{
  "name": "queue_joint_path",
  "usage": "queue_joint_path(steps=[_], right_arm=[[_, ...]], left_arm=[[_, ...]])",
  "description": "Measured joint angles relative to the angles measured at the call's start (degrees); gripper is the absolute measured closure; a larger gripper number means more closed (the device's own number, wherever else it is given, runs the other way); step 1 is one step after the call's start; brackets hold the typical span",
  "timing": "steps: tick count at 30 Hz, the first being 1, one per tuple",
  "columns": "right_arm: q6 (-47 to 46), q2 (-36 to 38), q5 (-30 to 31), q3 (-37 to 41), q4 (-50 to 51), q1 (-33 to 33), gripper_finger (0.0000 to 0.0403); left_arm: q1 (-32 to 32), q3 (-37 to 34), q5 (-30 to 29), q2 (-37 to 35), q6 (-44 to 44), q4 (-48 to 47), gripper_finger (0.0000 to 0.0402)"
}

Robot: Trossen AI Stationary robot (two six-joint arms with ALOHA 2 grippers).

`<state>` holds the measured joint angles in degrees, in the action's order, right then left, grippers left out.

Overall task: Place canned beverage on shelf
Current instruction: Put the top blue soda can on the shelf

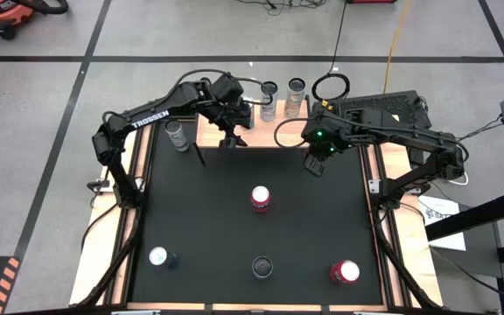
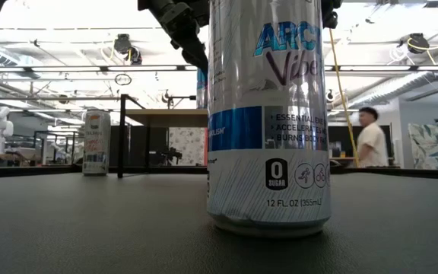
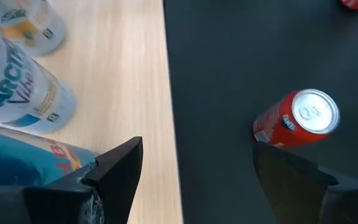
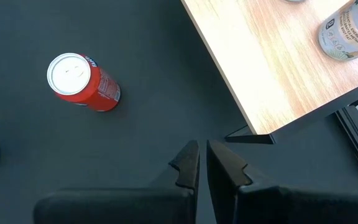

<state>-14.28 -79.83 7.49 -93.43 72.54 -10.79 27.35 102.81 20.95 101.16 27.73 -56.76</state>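
The shelf [image 1: 278, 131], a light-wood board on black legs, stands at the table's far edge. It carries an Arctic Vibe can [image 3: 30, 99], a pale can [image 3: 36, 22] and a blue can [image 3: 14, 165]. My left gripper [image 3: 194, 174] hangs open over the shelf's near edge at its left part [image 1: 230, 118], nothing between its fingers. My right gripper [image 4: 202, 163] is shut and empty above the table, by the shelf's near right corner [image 4: 260, 134]. A red can [image 1: 260, 199] stands upright mid-table. My left gripper has one finger [image 3: 120, 165] close beside the blue can's side [image 3: 55, 155], the can outside the open jaws. Whether that finger touches the can, I cannot tell.
Upright near the table's front edge are a blue-and-white can [image 1: 158, 257], a dark-topped can [image 1: 262, 267] that fills the low view [image 2: 268, 114], and a red can [image 1: 345, 272]. Another can [image 1: 178, 136] stands left of the shelf. A person [image 2: 369, 137] is in the room beyond.
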Motion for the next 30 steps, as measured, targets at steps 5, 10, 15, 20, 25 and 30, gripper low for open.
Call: queue_joint_path(steps=[5, 10, 15, 20, 25, 30], right_arm=[[0.0, 0.0, 0.0, 0.0, 0.0, 0.0, 0.039], [0.0, 0.0, 0.0, 0.0, 0.2, 0.0, 0.039], [0.0, 0.0, 0.0, 0.0, 0.2, 0.0, 0.039], [0.0, 0.0, 0.0, 0.0, 0.2, 0.0, 0.039], [0.0, 0.0, 0.0, 0.0, 0.2, 0.0, 0.039], [0.0, 0.0, 0.0, 0.0, 0.2, 0.0, 0.039]], left_arm=[[0.4, -1.3, -1.9, 1.0, -0.5, 3.5, 0.01], [0.7, -1.4, -3.9, 2.7, -1.4, 4.0, 0.01], [1.0, -1.4, -5.4, 2.9, -1.8, 4.4, 0.01], [0.9, -1.4, -6.3, 2.9, -2.1, 4.2, 0.01], [-0.6, -1.4, -6.5, 2.9, -3.1, 3.9, 0.01], [-2.6, -1.4, -7.5, 2.6, -1.7, 3.8, 0.01]])
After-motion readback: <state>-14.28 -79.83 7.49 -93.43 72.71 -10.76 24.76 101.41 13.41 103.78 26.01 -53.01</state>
